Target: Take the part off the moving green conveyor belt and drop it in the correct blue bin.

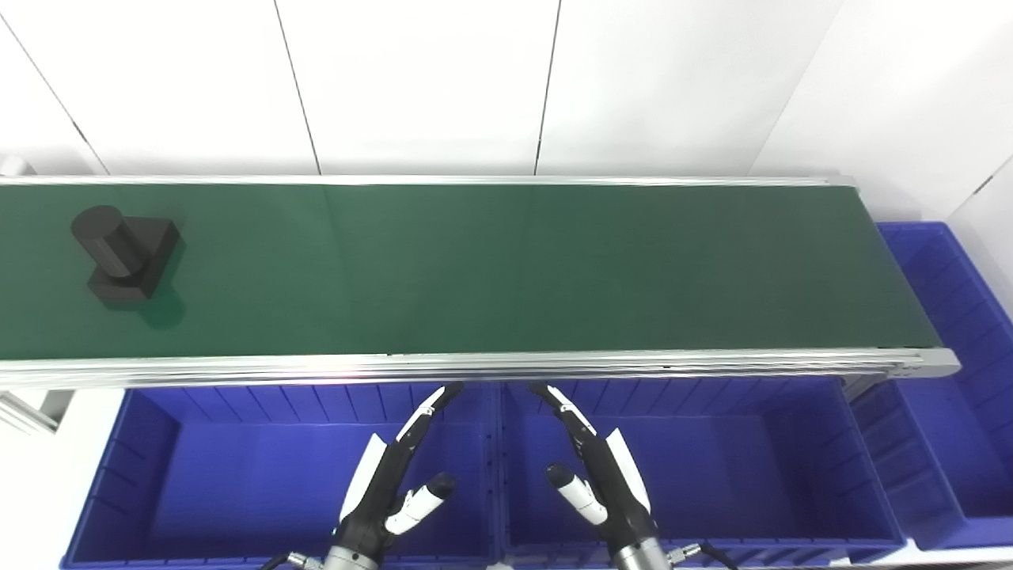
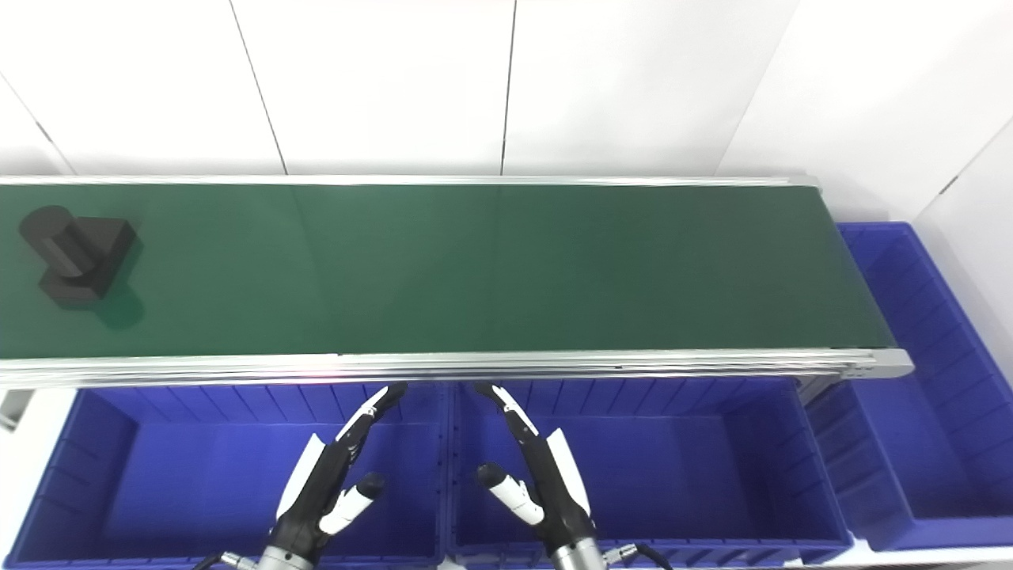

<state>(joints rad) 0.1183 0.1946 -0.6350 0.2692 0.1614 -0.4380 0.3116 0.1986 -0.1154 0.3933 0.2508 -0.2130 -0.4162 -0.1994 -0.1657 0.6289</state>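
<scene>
— Both hands sit low over the bins, see? Left hand (image 1: 388, 491) and right hand (image 1: 597, 483), fingers stretched out, thumbs apart, holding nothing.

— And the part?

— Far left of the green conveyor belt (image 1: 506, 269): a dark part (image 1: 123, 252), a cylinder on a blocky base, well apart from either hand.

— So who takes it?

— The left hand, I'd guess. Best to wait until the part is carried nearer, then come down over the cylinder and close on it squarely, matching the belt's pace.

— Which bin?

— Hard to say. I see the left blue bin (image 1: 158, 475), the middle blue bin (image 1: 791, 475) and a third blue bin (image 1: 950, 412) past the belt's right end; no labels show from here.

— Room?

— White panelled wall (image 1: 427, 79) behind, and an aluminium rail (image 1: 475, 366) along the belt's near edge.
</scene>
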